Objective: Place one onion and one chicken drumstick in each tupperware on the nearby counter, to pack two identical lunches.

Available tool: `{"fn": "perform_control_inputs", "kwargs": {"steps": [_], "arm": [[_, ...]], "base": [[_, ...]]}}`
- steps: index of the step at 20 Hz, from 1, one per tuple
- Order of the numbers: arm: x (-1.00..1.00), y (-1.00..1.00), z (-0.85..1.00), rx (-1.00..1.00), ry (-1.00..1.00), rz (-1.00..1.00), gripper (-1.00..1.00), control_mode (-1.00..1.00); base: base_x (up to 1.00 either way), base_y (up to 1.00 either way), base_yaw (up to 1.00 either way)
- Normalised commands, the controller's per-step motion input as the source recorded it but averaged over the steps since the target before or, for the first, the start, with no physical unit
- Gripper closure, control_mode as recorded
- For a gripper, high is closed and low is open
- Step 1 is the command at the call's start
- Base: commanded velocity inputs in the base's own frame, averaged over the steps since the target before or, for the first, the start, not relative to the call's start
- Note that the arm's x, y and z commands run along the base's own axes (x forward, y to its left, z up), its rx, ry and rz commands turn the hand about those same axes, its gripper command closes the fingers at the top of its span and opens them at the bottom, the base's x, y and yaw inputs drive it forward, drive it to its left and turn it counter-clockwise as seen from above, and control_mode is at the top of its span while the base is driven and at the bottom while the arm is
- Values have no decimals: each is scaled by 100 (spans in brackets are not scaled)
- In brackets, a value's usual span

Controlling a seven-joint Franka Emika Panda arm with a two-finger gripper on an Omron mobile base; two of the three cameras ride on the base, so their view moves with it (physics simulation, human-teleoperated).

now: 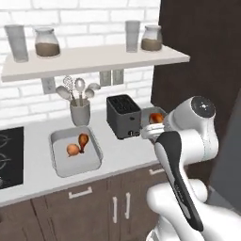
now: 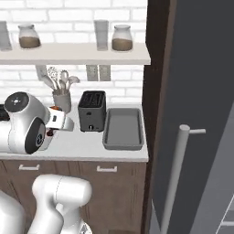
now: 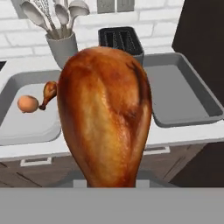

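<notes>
A large browned chicken drumstick [image 3: 105, 113] hangs close before the hand camera, and my gripper [image 1: 154, 124] is shut on it; the fingertips show on either side of the meat's narrow lower end. It shows as an orange-brown lump [image 1: 156, 117] beside the toaster. The left tupperware [image 1: 59, 164] on the counter [image 1: 122, 153] holds one onion [image 1: 72, 149] and a smaller drumstick [image 1: 83, 140], lying side by side. The same onion [image 3: 28, 103] and small drumstick [image 3: 49, 92] appear in the hand view. The right tupperware [image 2: 139, 137] holds nothing, and its rim [image 3: 192, 119] is bare too.
A black toaster [image 1: 123, 115] stands between the two trays. A grey utensil holder [image 1: 80, 112] sits behind the left tray, a stove top [image 1: 9, 155] at far left. A shelf [image 1: 94, 59] with jars hangs above. A tall dark cabinet [image 2: 196, 91] walls off the right.
</notes>
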Motion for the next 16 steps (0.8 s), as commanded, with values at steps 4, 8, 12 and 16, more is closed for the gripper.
{"fn": "perform_control_inputs", "kwargs": {"steps": [4,8,12,16], "arm": [[0,0,0,0,0,0,100,100],[0,0,0,0,0,0,100,100],[0,0,0,0,0,0,100,100],[74,-11,-85,-9,13,2,100,-100]], "base": [[63,-26,-65],[93,-7,-41],[89,-12,-8],[0,0,0]]}}
